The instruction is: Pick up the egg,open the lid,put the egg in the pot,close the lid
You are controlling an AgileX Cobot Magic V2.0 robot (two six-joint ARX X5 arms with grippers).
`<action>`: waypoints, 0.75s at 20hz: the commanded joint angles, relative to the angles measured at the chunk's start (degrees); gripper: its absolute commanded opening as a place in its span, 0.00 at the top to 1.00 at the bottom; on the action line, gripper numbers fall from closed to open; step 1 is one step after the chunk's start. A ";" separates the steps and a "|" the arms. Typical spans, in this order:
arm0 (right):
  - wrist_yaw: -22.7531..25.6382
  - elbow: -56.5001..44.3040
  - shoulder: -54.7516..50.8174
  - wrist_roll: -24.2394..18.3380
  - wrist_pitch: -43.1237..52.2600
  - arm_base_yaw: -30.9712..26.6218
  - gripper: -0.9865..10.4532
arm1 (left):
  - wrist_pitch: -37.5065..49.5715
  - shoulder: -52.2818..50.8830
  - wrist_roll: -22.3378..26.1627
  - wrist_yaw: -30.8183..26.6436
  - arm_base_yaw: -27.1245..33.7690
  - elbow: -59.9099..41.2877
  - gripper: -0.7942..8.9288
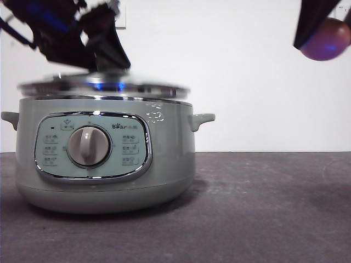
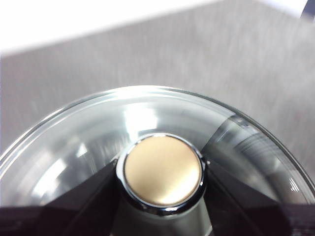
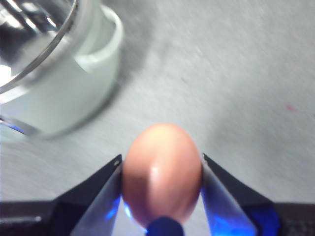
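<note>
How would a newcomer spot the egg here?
Start at the big sage-green pot on the dark table. Look high above the table to its side, where the right end effector hangs in the air. The egg is the small smooth brown-orange oval pinched between its black jaws.

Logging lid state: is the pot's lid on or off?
Just lifted: the lid hovers blurred above the pot rim, left gripper on its knob.
</note>
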 commanded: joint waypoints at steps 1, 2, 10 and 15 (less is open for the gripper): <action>-5.75 -0.04 0.37 -0.13 5.44 0.04 0.92 | 3.17 -5.09 0.83 -0.55 -0.24 1.55 0.93; -8.26 -0.04 0.66 -0.15 7.69 0.04 0.92 | 2.91 -6.82 0.85 -1.42 -0.24 1.97 0.93; -19.71 12.17 17.68 -5.22 14.29 0.57 0.92 | -16.31 -21.53 5.29 -12.33 -0.22 13.84 0.93; -19.67 29.79 35.34 -11.34 10.43 1.86 0.92 | -26.29 -28.46 5.27 -15.47 -0.22 19.34 0.93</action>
